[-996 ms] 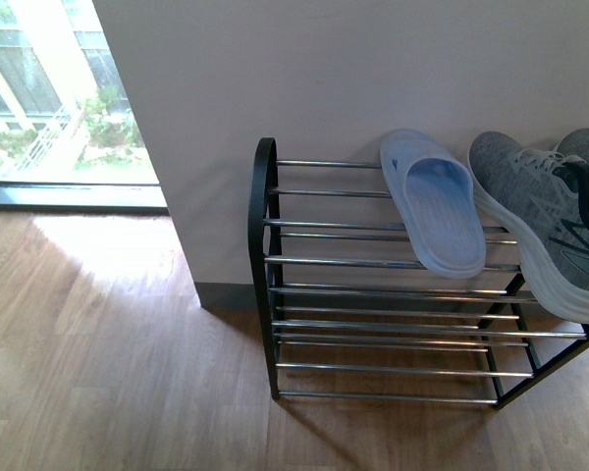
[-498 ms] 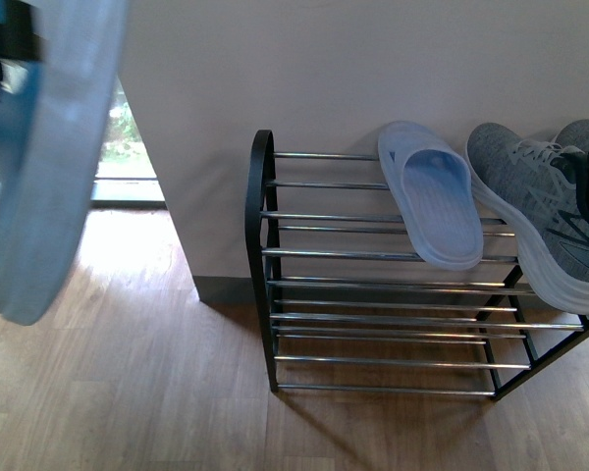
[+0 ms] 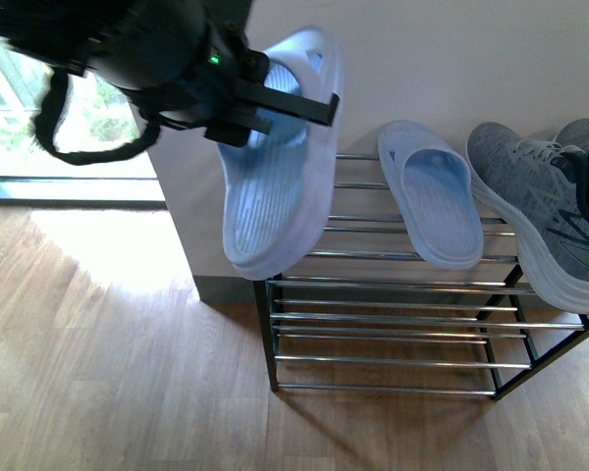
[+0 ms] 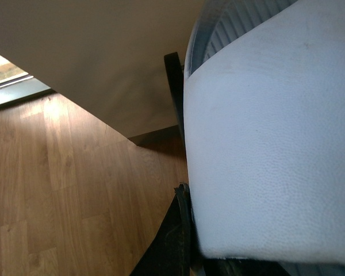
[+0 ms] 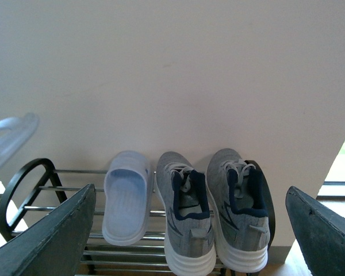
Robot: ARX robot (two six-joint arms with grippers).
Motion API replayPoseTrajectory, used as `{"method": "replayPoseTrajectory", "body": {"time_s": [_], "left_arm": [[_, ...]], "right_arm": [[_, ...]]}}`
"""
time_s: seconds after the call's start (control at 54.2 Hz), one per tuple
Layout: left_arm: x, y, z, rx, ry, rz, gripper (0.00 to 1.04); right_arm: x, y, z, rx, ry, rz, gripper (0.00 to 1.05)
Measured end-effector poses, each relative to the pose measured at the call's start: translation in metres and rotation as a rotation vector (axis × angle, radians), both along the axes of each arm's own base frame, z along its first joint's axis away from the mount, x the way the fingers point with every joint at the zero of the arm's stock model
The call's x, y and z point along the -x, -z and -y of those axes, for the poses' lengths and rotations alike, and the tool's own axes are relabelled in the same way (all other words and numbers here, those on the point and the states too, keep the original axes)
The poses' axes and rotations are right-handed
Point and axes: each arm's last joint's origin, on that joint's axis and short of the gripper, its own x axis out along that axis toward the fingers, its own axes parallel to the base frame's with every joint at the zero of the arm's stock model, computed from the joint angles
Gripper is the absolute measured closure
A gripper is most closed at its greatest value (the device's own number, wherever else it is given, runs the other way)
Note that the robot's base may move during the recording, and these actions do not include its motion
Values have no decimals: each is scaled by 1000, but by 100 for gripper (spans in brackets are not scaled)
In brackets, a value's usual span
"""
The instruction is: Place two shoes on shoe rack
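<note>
Since 0.5 s earlier, the held pale blue slide (image 3: 275, 167) has moved from the far left of the front view to just above the rack's left end, with the left arm (image 3: 137, 49) now in view behind it. Left gripper (image 3: 275, 98) is clamped on this slide near its strap; dark fingers (image 3: 299, 103) cross the footbed. Slide hangs tilted, one end low, overlapping the shoe rack (image 3: 393, 339) left frame in the front view; contact w/ bars cannot be told. Left wrist view: slide's pale strap (image 4: 270, 155) fills right half of frame, wood floor (image 4: 63, 190) at lower left.

Second slide (image 3: 432, 201) lies on the top-tier bars, sole down, just beside two grey knit sneakers (image 3: 540, 216) at the rack's right end. Right wrist view: second slide (image 5: 125, 195) and both sneakers (image 5: 213, 213) stand side by side against the wall (image 5: 172, 75). Right gripper (image 5: 190, 236) is spread wide, nothing btwn its fingers (image 5: 52, 241), well clear of the rack.
</note>
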Motion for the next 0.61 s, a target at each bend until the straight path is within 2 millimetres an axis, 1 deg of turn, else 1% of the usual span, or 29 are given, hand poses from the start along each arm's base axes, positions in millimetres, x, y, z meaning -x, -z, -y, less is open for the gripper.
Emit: {"method": "replayPoseTrajectory", "body": {"time_s": [0.221, 0.424, 0.572, 0.609], "left_arm": [[-29, 30, 28, -67, 15, -33, 103], [-54, 48, 45, -108, 26, -29, 103], [-76, 65, 58, -177, 45, -9, 103], [-78, 67, 60, -185, 49, -6, 103]], "right_arm": [[0, 0, 0, 0, 0, 0, 9], [0, 0, 0, 0, 0, 0, 9], [0, 0, 0, 0, 0, 0, 9], [0, 0, 0, 0, 0, 0, 9]]}}
